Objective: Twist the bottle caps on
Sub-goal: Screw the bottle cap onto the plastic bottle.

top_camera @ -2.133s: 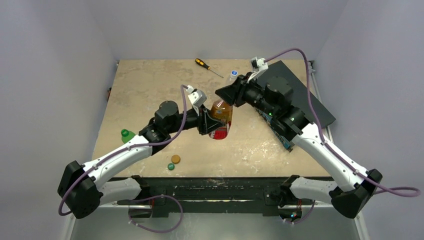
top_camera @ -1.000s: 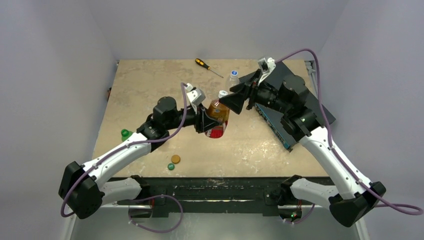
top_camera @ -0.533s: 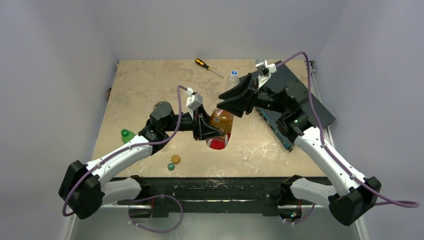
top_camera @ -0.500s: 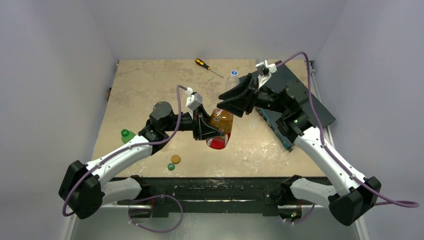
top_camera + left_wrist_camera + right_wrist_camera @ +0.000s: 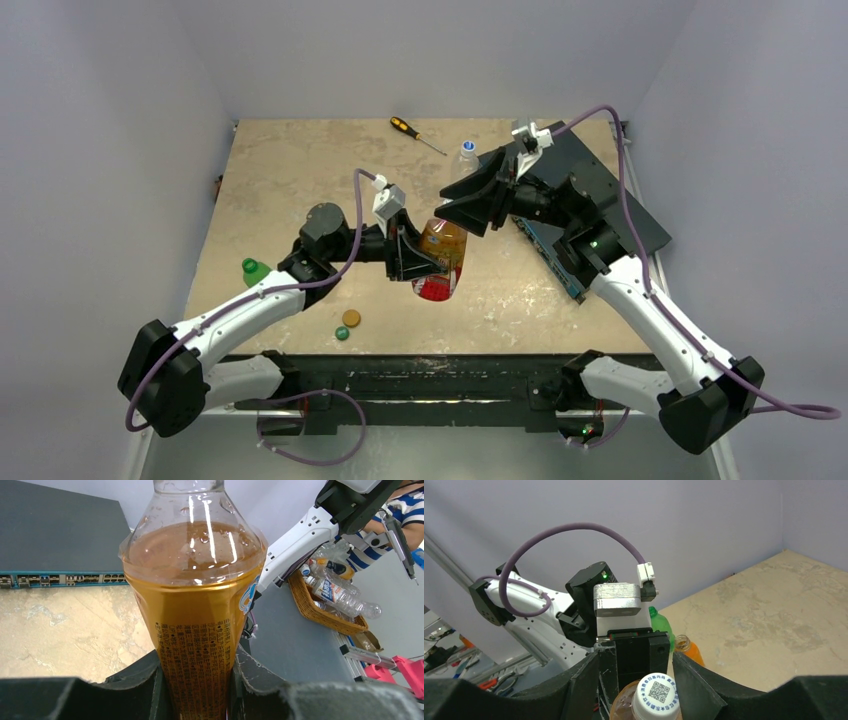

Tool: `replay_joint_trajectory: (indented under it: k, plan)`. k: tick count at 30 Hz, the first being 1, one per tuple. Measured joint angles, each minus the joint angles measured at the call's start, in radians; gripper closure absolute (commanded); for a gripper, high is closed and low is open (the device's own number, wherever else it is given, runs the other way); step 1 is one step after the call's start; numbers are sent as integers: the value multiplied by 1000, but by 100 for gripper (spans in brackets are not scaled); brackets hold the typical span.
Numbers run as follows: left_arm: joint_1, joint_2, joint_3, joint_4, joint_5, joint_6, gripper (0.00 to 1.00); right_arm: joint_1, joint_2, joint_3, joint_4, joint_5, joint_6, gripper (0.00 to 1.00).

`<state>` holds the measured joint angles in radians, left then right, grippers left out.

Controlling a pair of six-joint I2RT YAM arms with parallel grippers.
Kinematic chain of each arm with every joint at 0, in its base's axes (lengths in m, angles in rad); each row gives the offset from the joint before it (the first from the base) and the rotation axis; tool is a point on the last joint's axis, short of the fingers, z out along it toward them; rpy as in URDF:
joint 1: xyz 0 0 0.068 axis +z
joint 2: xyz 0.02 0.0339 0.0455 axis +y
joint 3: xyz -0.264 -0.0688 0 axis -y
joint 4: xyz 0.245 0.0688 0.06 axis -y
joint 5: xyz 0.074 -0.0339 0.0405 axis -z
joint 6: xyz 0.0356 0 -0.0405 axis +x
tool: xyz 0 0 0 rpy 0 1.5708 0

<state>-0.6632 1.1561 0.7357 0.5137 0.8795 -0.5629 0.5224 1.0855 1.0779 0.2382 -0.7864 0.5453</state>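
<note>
The white cap (image 5: 655, 694) sits on the neck of the amber bottle (image 5: 192, 580), over the middle of the table (image 5: 290, 190), body clamped in the left gripper (image 5: 196, 680). The right gripper (image 5: 636, 670) straddles the cap, fingers half-spread, gaps either side. Recommend: centre, close squarely, turn without tilting the neck.

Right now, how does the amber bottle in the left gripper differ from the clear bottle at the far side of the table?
The amber bottle is clamped in the left gripper; the clear bottle stands alone on the table. The amber bottle wears a white cap with a QR code; the clear bottle a blue cap. The amber bottle holds amber liquid behind a printed label; the clear bottle looks see-through. Both are capped.
</note>
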Motion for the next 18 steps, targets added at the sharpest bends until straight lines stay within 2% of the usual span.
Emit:
replay_joint_trajectory:
  k: [10,14,18]
  plan:
    - [0,1,-3,9,3,-2,100,0,17,8,-66,36,-28,43]
    - [0,1,-3,15,3,-2,100,0,37,8,-92,39,-31,49]
    - [2,2,-7,15,2,-2,100,1,37,8,-91,37,-26,48]
